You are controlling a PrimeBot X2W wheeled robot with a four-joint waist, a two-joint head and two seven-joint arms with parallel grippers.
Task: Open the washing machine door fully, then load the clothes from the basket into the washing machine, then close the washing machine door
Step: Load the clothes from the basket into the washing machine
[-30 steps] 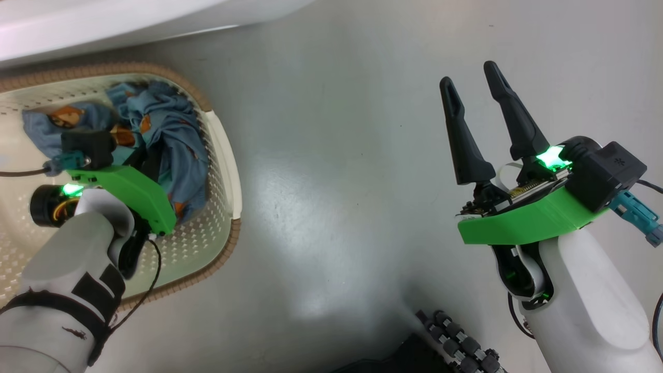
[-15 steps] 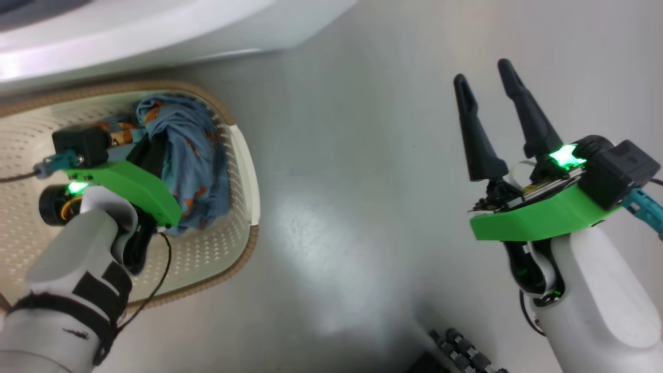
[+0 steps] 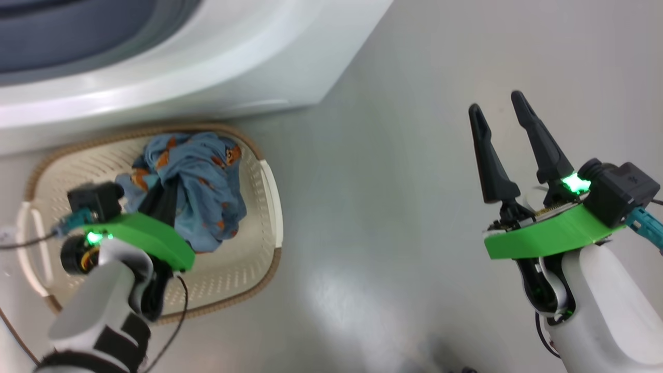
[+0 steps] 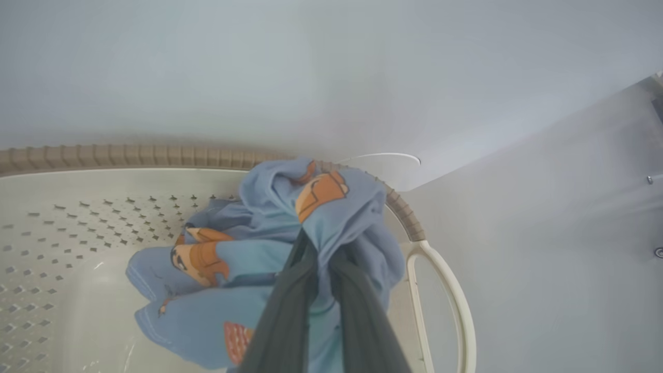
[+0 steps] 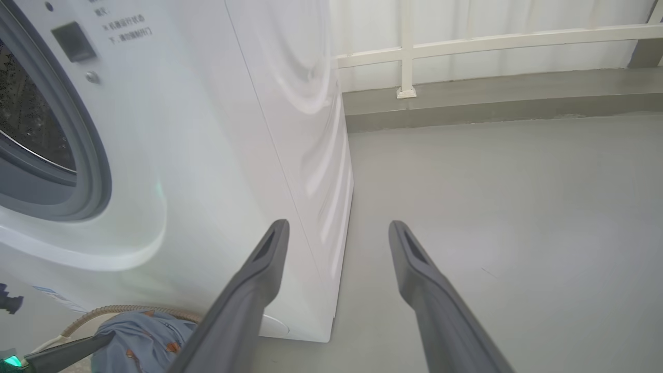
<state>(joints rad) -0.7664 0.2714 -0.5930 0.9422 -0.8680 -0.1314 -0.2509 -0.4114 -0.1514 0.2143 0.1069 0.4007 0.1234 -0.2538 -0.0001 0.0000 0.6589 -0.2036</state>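
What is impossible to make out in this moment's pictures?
- Left gripper fingertips: left wrist view, buried in the clothes.
- Basket floor beneath the clothes: head view, covered by fabric.
- Washing machine drum: right wrist view, cut by left edge.

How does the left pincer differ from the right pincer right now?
The left pincer is shut, pinching the blue clothes; the right pincer stands open and empty. The left pincer reaches down into the basket, while the right pincer hangs above the floor, away from the basket. Both have two long dark fingers.
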